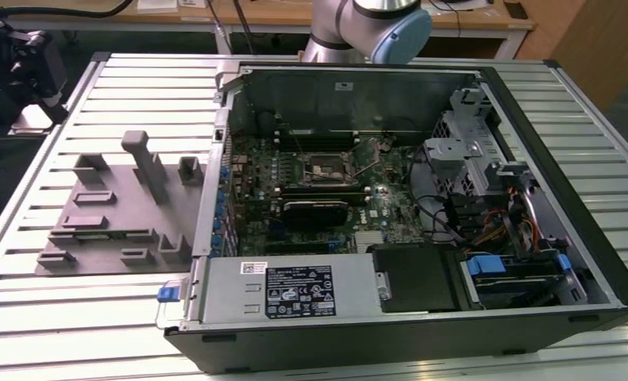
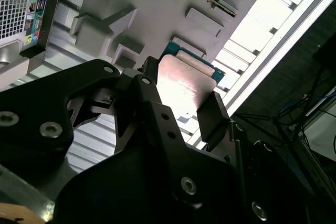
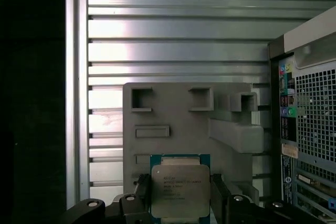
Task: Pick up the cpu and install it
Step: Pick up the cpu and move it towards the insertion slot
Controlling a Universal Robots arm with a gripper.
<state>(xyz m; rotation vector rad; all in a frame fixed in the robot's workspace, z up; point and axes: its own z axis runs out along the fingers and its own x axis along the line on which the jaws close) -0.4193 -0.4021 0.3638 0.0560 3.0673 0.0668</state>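
- In the exterior view the grey fixture (image 1: 102, 222) lies on the slatted table (image 1: 144, 79), at 9 o'clock from the open case (image 1: 398, 349) and just beside its wall.
- The cpu (image 3: 180, 190) does not rest on this fixture. In both wrist views it sits between the two fingers (image 3: 218, 198) of the gripper (image 3: 180, 199), and the fixture is seen well behind it.
- The pincer is clenched on the cpu. One finger touches each of two opposite edges, and I see no gap there.
- So I judge the pick-up part as done: the cpu is grasped and held up, apart from the fixture.
- The cpu hangs over the fixture side of the table. The first wrist view shows the port panel of the case near it, so it is outside the case.
- The socket (image 1: 329, 168) sits on the board in the middle of the case, at 12 o'clock from a black card.
- The middle of the socket looks dark, with no silver plate in it. I cannot tell if its frame is open.
- I judge the install part as wholly left to do, because the cpu is well apart from the socket.
- The arm (image 1: 372, 24) stands at 12 o'clock, behind the case.
- At 3 o'clock from the socket, the drive cage (image 1: 462, 151) and loose cables stand near it.
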